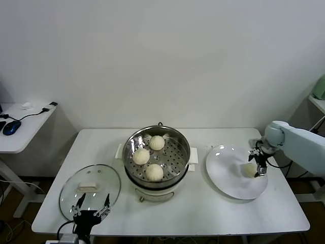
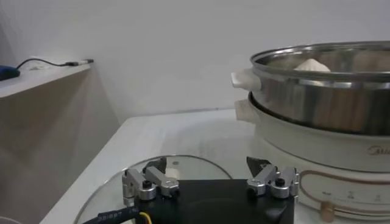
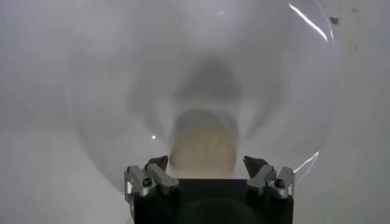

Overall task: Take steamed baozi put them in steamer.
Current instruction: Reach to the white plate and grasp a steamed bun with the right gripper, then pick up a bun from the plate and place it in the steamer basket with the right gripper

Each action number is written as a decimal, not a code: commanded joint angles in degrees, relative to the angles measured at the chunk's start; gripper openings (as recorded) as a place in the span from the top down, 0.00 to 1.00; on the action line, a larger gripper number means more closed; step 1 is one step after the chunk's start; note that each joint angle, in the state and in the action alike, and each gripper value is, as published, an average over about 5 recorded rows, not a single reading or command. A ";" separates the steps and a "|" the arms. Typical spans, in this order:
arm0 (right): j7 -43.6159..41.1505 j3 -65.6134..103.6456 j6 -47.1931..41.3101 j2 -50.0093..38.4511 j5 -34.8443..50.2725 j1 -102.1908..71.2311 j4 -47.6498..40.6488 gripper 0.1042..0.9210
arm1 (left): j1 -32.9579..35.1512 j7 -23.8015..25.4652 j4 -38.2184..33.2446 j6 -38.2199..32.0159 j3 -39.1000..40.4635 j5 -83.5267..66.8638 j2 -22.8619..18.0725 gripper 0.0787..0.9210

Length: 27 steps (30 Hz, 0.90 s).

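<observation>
The steamer (image 1: 186, 147) stands mid-table, a shiny steel pot on a cream base, and three steamed baozi (image 1: 157, 143) (image 1: 141, 156) (image 1: 154, 172) lie on its perforated tray. A fourth baozi (image 1: 248, 170) rests on the white plate (image 1: 223, 175) at the right. My right gripper (image 1: 259, 163) is down over it, open. In the right wrist view the baozi (image 3: 204, 143) sits between the fingertips with a gap on each side of the right gripper (image 3: 206, 162). My left gripper (image 1: 91, 208) hangs open at the front left. The left wrist view shows the steamer (image 2: 329, 103) beyond it.
A round glass lid (image 1: 104, 183) with a white handle lies flat on the table left of the steamer, under my left gripper (image 2: 207, 164). A side table (image 1: 23, 127) with a mouse and cable stands at the far left. The table's front edge is near.
</observation>
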 commanded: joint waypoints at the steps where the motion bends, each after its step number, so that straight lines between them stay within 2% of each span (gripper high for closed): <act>1: 0.48 3.18 -0.98 0.53 -1.57 -2.81 -1.30 0.16 | -0.01 -0.01 -0.18 0.13 0.13 -0.01 -0.06 0.12; 7: -0.01 -1.00 -1.94 -1.72 0.26 2.19 3.28 0.31 | 0.09 -0.04 -0.40 0.11 0.29 0.03 -0.16 0.12; 10: 0.05 -6.81 -3.15 -3.02 4.68 9.39 8.03 0.33 | 0.10 -0.05 -0.49 0.11 0.36 0.03 -0.12 0.12; 14: 0.51 -21.27 -5.26 -2.73 16.53 25.90 17.03 0.34 | 0.05 -0.02 -0.75 0.21 0.55 0.03 -0.02 0.12; 18: 0.68 -32.95 -7.53 1.14 29.21 42.03 25.29 0.33 | -0.19 0.05 -1.09 0.38 0.75 -0.04 0.15 0.12; 22: 1.21 -35.38 -10.24 6.80 41.38 52.52 31.31 0.33 | -0.59 0.08 -1.22 0.53 1.14 -0.16 0.37 0.12; 27: 4.01 -33.06 -13.89 15.34 50.56 55.94 35.47 0.33 | -1.13 0.15 -1.14 0.62 1.76 -0.37 0.57 0.12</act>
